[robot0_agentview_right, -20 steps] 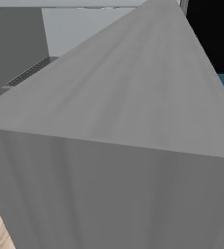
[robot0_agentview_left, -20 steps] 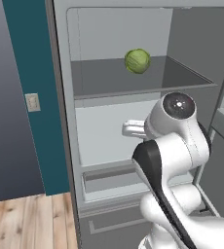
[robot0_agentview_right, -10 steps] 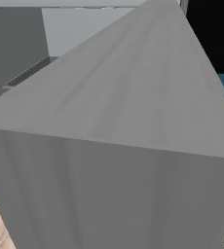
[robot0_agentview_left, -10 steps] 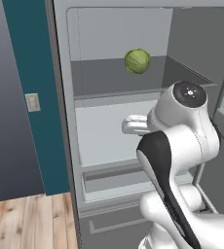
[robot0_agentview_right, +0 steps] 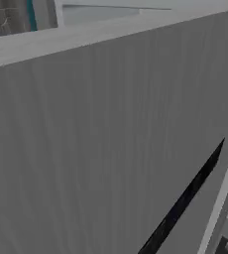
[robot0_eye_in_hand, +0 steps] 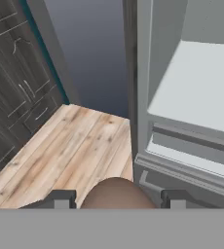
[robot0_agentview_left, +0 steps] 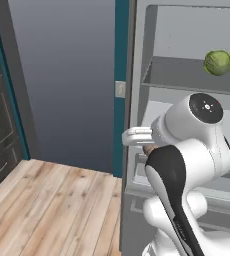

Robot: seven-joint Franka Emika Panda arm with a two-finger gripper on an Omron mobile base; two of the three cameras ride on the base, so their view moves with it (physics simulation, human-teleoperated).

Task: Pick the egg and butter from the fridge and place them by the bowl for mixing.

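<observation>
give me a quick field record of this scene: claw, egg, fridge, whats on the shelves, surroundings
claw: closed on the egg, out in front of the fridge
egg: reddish-brown, held between the two fingertips
fridge: open, pale grey shelves and drawers showing
cabbage: green, on the upper shelf
butter: cannot tell where it is
floor: light wood planks
cupboards: dark wood-grain, across the floor from the fridge

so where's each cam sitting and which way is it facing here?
Left base view: behind the arm's left, facing the open fridge, cabbage on a shelf; white arm lower right, egg peeking out.
Right base view: behind the arm's right, up against a flat grey panel; no robot body.
Hand view: on the hand, looking along the claw down at wood floor; fingertips flank the egg.
Shared: left base and hand views both show fridge, floor, egg.
</observation>
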